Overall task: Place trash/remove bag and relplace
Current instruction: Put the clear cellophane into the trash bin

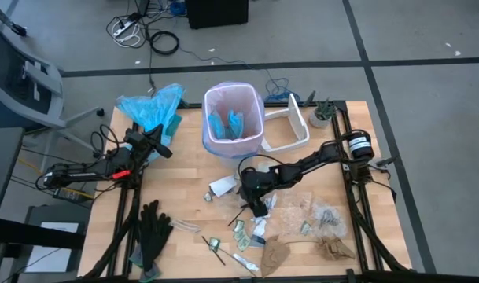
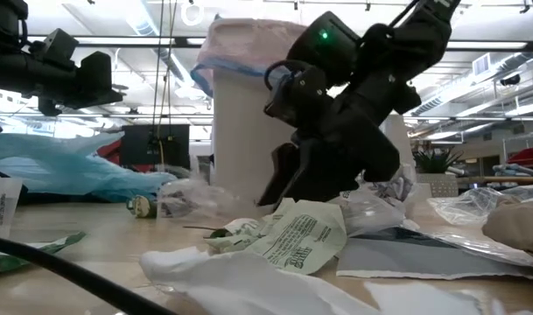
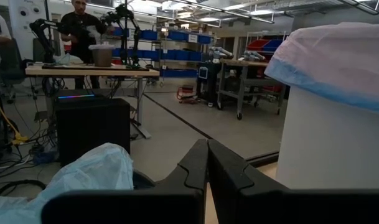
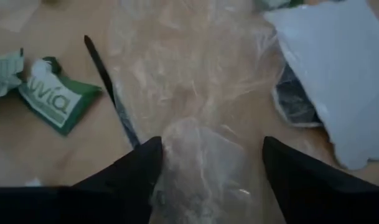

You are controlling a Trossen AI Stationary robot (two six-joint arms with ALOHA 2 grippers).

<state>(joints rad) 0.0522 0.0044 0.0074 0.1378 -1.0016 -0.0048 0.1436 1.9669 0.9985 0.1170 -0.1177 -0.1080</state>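
The white bin [image 1: 233,119], lined with the pale pink-lavender bag [image 3: 338,59], stands at the table's far middle. Trash lies scattered over the near middle of the table: clear plastic film [image 4: 195,93], a green printed wrapper [image 4: 52,102], a thin black utensil [image 4: 111,93] and brown paper pieces [image 1: 274,253]. My right gripper [image 4: 208,174] points down at a slant, open, one finger on each side of a crumple of the clear film. My left gripper [image 1: 162,148] waits shut and level at the table's left edge, near the bin. My right gripper comes at the clear film's crumpled near end [image 4: 201,155] slanting down from above, a finger on each side of it. The film lies on the table. Whether the fingers touch it I cannot tell.
A light-blue plastic bag [image 1: 151,106] lies at the far left corner. Black gloves [image 1: 152,228] lie near left. A white open frame sits right of the bin. White paper [image 4: 338,74] and more film [image 1: 322,214] lie right of the gripper.
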